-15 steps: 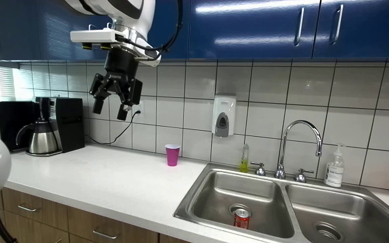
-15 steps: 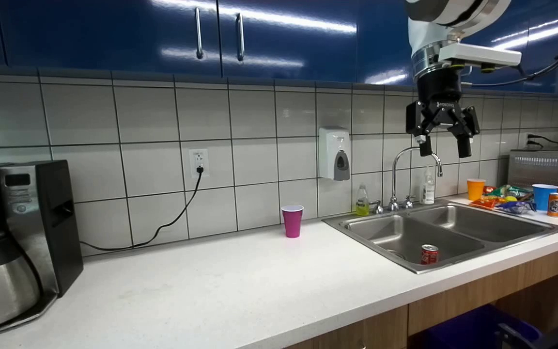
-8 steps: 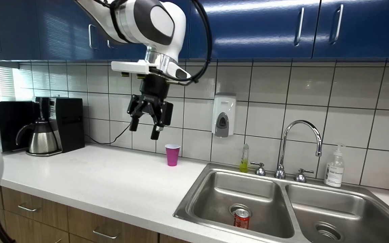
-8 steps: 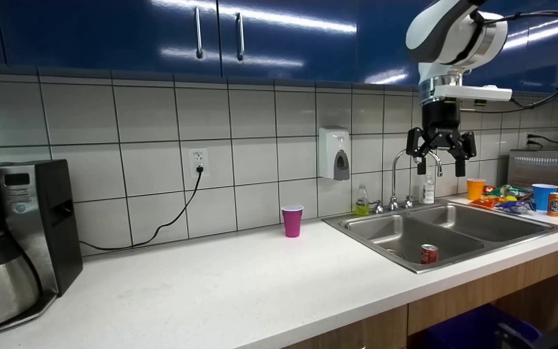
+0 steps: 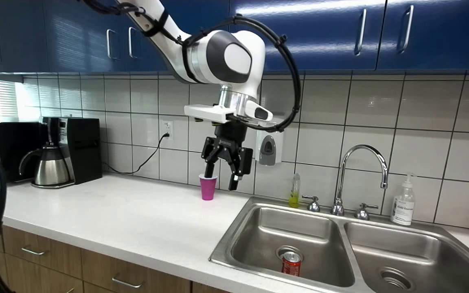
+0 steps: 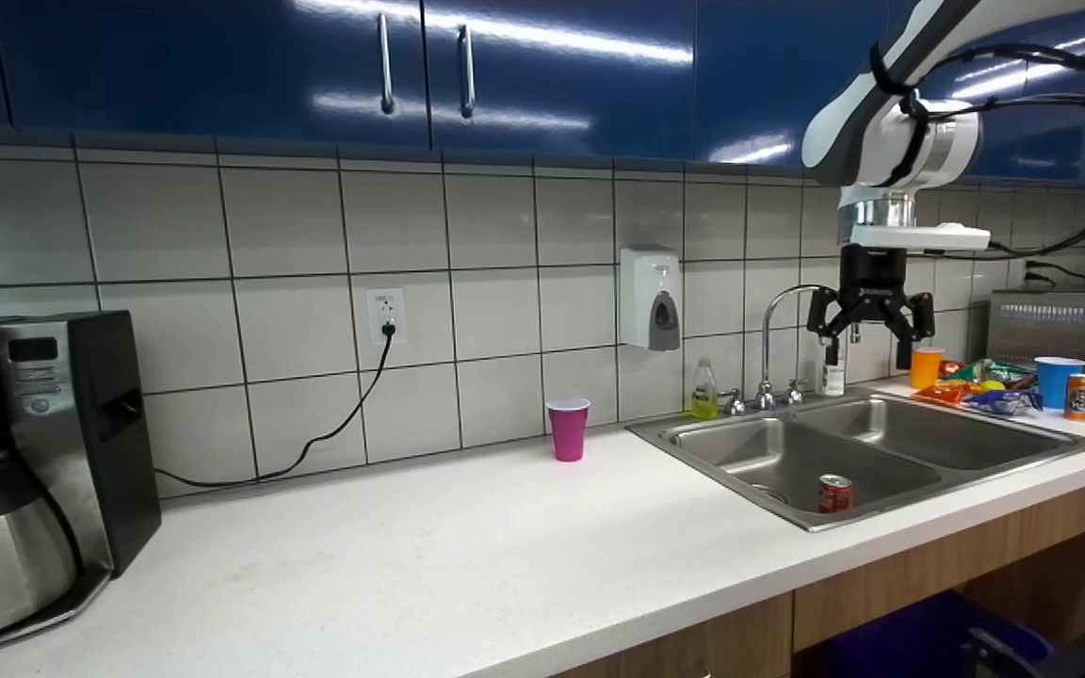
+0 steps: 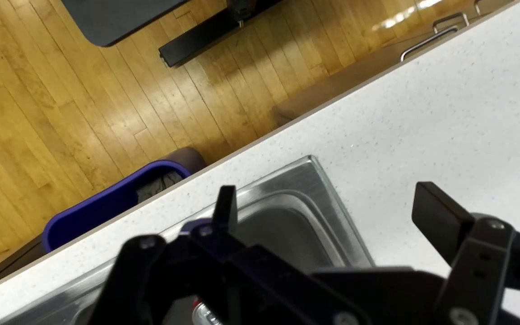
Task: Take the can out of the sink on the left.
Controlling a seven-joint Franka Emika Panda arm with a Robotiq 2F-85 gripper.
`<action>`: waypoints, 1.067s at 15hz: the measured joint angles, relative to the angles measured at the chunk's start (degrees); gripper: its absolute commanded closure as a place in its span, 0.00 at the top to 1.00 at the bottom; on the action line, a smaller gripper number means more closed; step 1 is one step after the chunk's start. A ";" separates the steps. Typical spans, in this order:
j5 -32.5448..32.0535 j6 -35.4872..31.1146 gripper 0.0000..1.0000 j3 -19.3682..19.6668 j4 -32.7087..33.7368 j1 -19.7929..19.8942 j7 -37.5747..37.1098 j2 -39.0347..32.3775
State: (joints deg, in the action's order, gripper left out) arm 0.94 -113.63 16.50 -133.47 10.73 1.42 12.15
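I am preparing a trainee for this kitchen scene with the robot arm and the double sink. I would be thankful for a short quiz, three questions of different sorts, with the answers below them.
1. True or false: the red can lies on its side.
2. Choose one: the gripper is (a) shut on the can, (b) open and holding nothing, (c) shut and holding nothing.
3. Fill the gap: compared with its twin, the basin with the can is ..... (nearer to / farther from) the pink cup.

Key: 1. False, the can stands upright. 2. b. 3. nearer to.
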 measured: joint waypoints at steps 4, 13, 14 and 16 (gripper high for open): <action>0.28 -4.99 1.00 1.90 4.62 1.82 0.28 -8.29; 3.99 -11.97 1.00 2.37 16.43 5.30 0.34 -26.35; 4.42 -12.42 1.00 2.27 17.64 5.57 0.34 -28.18; 4.97 -13.17 1.00 2.04 20.10 6.07 0.34 -31.64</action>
State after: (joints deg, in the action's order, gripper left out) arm 5.91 -126.81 18.55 -113.37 16.80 1.75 -19.49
